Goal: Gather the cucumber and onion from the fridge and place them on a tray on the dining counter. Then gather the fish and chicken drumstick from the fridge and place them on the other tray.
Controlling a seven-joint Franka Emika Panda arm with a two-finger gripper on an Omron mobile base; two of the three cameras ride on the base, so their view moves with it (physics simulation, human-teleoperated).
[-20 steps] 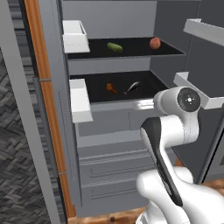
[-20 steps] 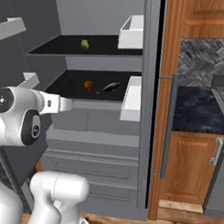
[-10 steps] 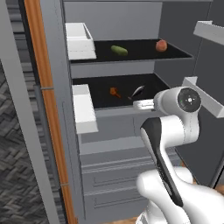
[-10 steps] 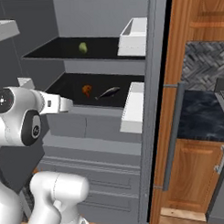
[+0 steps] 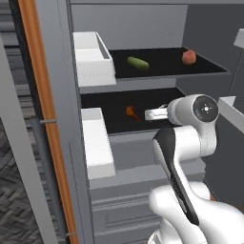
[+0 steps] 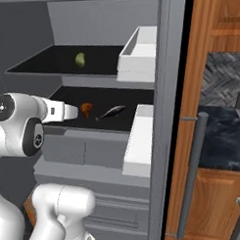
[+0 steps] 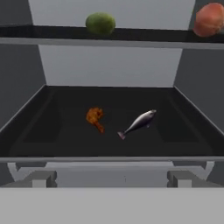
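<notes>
**Onlooker A:** Which step is in hand?

**Onlooker B:** The first gather, by my reading. The fridge [image 5: 66, 95] stands open with all four items inside, so nothing has been taken out. The arm faces the shelves at the height of the lower shelf [image 7: 112, 151]. The gripper [image 7: 112, 178] is spread wide and holds nothing.

**Onlooker A:** Where do the first two items lie?

**Onlooker B:** On the upper shelf [image 5: 167, 71]. The cucumber [image 5: 137, 63] lies near the middle and the onion [image 5: 188, 56] well apart from it, toward the right end. The next move calls for raising the hand to that level, since it is currently aimed at the shelf below.

**Onlooker A:** Orientation of the cucumber?

**Onlooker B:** Flat, long axis roughly front to back in the fridge, slightly skewed; in the hand view it appears end-on. A grasp across its narrow width looks appropriate.

**Onlooker A:** And the lower shelf?

**Onlooker B:** The fish [image 7: 138, 123] lies diagonally, tail toward the front. The chicken drumstick [image 7: 95, 118] sits just beside it, narrow end forward.
</notes>
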